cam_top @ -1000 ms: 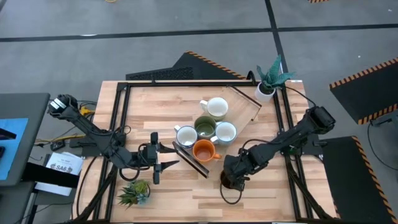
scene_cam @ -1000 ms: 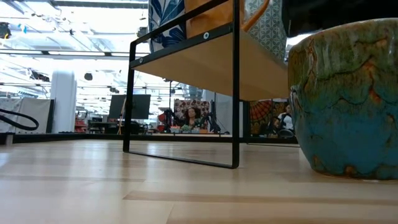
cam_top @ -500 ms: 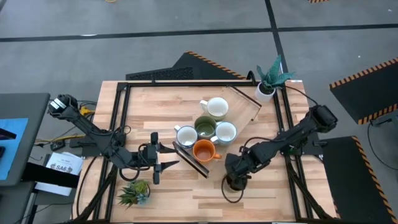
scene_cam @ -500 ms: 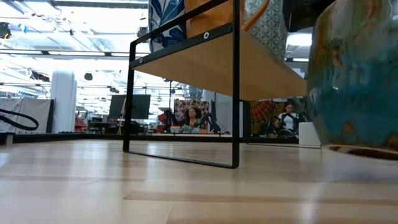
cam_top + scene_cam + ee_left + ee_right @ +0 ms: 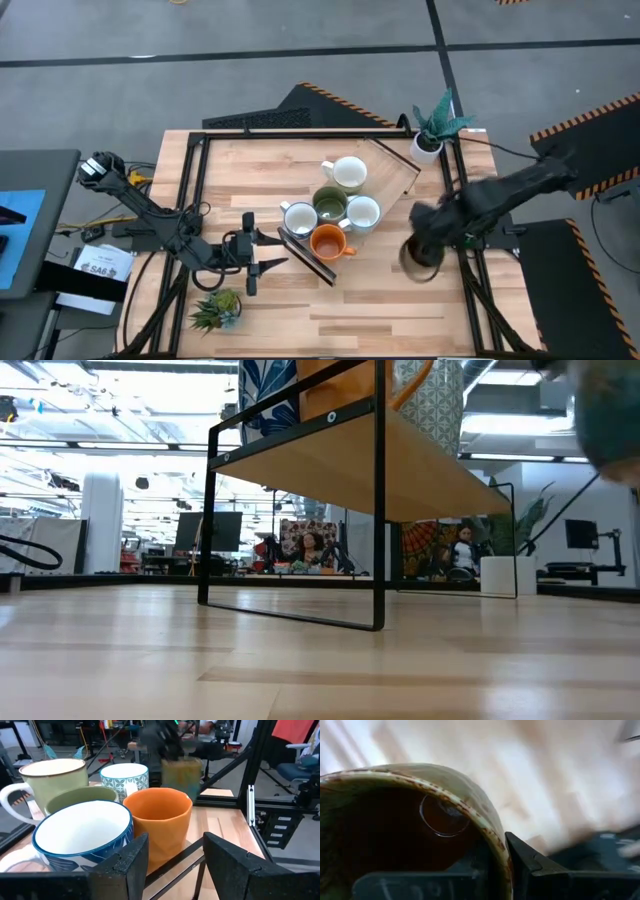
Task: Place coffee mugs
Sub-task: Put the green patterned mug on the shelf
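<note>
My right gripper (image 5: 425,240) is shut on a dark brown mug (image 5: 420,256) with a mottled teal-green outside, held above the table's right half. The mug shows blurred at the top right of the low view (image 5: 612,415). On a wooden shelf (image 5: 395,172) stand several mugs: white (image 5: 347,172), olive green (image 5: 330,205), pale patterned (image 5: 362,212), blue-and-white (image 5: 298,217) and orange (image 5: 328,241). My left gripper (image 5: 265,256) stands open beside the shelf's near-left edge, its fingers (image 5: 131,865) just short of the orange mug (image 5: 157,820), touching nothing. My right gripper holds the dark brown mug by its rim (image 5: 487,827). One finger (image 5: 522,857) lies against the outside of the wall, and the other seems to be inside the cup. The fingers come from above, pointing almost straight down. The mug hangs clear of the table, mouth up.
A white pot with teal leaves (image 5: 432,130) stands at the far right corner. A small spiky green plant (image 5: 215,310) sits at the near left. The shelf's black metal frame (image 5: 378,500) rises from the table's middle. Bare wood lies in front of the shelf (image 5: 350,310).
My right gripper has lifted the dark brown mug off the table near the front edge. It has carried the mug up and toward the table's right and far side. In the low view the mug has risen from the table to the top right corner.
</note>
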`<state>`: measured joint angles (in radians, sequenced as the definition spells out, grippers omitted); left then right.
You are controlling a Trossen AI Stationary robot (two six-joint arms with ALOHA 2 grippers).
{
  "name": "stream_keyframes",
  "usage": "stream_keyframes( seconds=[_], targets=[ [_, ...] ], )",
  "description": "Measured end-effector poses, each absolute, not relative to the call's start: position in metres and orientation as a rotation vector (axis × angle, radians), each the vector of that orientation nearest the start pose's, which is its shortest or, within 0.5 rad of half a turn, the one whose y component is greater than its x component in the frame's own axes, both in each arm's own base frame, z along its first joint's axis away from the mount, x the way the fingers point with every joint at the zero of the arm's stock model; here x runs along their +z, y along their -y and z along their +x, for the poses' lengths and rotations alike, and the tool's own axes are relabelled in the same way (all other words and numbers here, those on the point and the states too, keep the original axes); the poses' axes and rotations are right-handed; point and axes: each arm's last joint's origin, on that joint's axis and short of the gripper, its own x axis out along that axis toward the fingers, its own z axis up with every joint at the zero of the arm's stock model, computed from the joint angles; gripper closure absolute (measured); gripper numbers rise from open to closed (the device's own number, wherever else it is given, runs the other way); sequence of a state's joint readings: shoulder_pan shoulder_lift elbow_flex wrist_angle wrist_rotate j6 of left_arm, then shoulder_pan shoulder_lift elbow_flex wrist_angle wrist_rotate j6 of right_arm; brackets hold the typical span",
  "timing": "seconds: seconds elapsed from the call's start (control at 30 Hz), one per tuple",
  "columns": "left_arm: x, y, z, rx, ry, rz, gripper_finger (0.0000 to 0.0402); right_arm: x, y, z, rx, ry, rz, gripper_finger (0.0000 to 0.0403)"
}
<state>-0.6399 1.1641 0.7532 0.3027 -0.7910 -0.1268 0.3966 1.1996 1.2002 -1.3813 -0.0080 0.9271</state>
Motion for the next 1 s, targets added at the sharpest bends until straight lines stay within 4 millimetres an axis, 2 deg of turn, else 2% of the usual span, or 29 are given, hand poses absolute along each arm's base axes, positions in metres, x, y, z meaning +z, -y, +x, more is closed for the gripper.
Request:
stream_keyframes(
  seconds=[0.17,0.27,0.33,0.43,0.67,0.8,1.0],
  targets=[
    [0.295,0.133,0.215,0.16,-0.066,-0.024,0.023,0.367,-0.035,0.149,-0.55,-1.11,0.453,0.0345],
    [0.295,0.131,0.216,0.174,-0.066,-0.024,0.023,0.39,-0.017,0.151,-0.64,-0.975,0.45,0.0345],
    [0.295,0.128,0.217,0.184,-0.065,-0.027,0.023,0.395,-0.007,0.16,-0.668,-0.966,0.436,0.0345],
    [0.295,0.126,0.219,0.196,-0.066,-0.027,0.023,0.392,0.009,0.179,-0.703,-1.041,0.387,0.0345],
    [0.294,0.126,0.219,0.195,-0.068,-0.023,0.023,0.368,0.043,0.219,-0.707,-1.206,0.334,0.0345],
    [0.295,0.126,0.217,0.191,-0.07,-0.021,0.023,0.359,0.057,0.227,-0.69,-1.262,0.366,0.0345],
    [0.295,0.126,0.217,0.191,-0.074,-0.017,0.023,0.357,0.066,0.233,-0.656,-1.247,0.411,0.0345]
  ],
)
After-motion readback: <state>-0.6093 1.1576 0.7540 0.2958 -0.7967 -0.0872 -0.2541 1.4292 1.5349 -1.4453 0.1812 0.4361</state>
